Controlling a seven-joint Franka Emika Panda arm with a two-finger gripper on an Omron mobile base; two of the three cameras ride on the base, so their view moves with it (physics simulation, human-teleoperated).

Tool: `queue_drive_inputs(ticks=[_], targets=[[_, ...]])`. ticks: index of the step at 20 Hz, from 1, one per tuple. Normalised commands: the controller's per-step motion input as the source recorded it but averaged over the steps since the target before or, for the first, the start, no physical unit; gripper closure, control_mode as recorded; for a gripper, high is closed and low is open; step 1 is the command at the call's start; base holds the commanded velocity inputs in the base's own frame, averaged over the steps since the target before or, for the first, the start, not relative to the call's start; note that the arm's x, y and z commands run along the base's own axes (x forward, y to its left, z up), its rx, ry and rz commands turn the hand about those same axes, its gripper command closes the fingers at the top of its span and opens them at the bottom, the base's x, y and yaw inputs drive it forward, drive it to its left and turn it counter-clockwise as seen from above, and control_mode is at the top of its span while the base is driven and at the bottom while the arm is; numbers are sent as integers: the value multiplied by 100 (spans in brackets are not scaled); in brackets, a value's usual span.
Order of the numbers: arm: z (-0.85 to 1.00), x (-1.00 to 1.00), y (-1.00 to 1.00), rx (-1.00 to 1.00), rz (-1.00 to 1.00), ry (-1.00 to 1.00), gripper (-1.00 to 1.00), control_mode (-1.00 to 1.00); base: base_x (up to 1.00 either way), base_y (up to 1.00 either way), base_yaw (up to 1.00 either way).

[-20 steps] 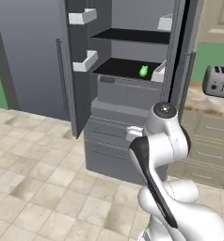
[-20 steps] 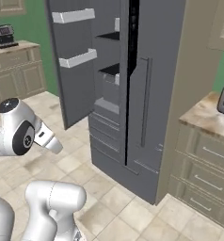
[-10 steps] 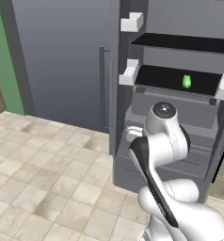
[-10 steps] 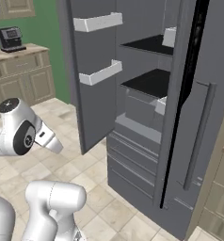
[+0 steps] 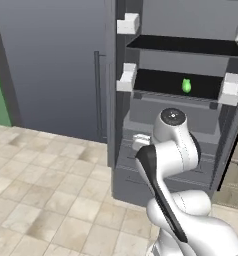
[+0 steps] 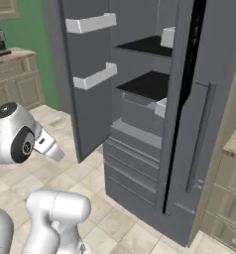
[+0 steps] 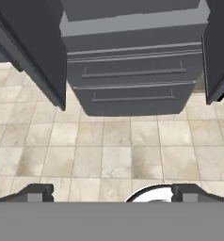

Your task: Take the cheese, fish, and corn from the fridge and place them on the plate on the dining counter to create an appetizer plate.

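One task item is identifiable in the left base view: the corn lies on the lower black shelf of the open fridge, above and well beyond the folded arm, so the approach should square the base to the opening before raising the hand to shelf height. Right base view: both doors stand open and the shelves appear side-on, with the corn hidden from this side. Hand view: the gripper is spread wide and empty, aimed down at the lower drawers and floor tiles.
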Motion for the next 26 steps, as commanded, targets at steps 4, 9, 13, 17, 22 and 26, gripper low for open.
queue_drive_inputs(ticks=[4,9,13,17,22,26], targets=[[0,0,0,0,0,0,-100,100,48,16,-40],[0,0,0,0,0,0,-100,100,56,23,-42],[0,0,0,0,0,0,-100,100,45,10,-36],[0,0,0,0,0,0,-100,100,11,0,-25],[0,0,0,0,0,0,-100,100,51,10,-18],[0,0,0,0,0,0,-100,100,91,24,-11]])
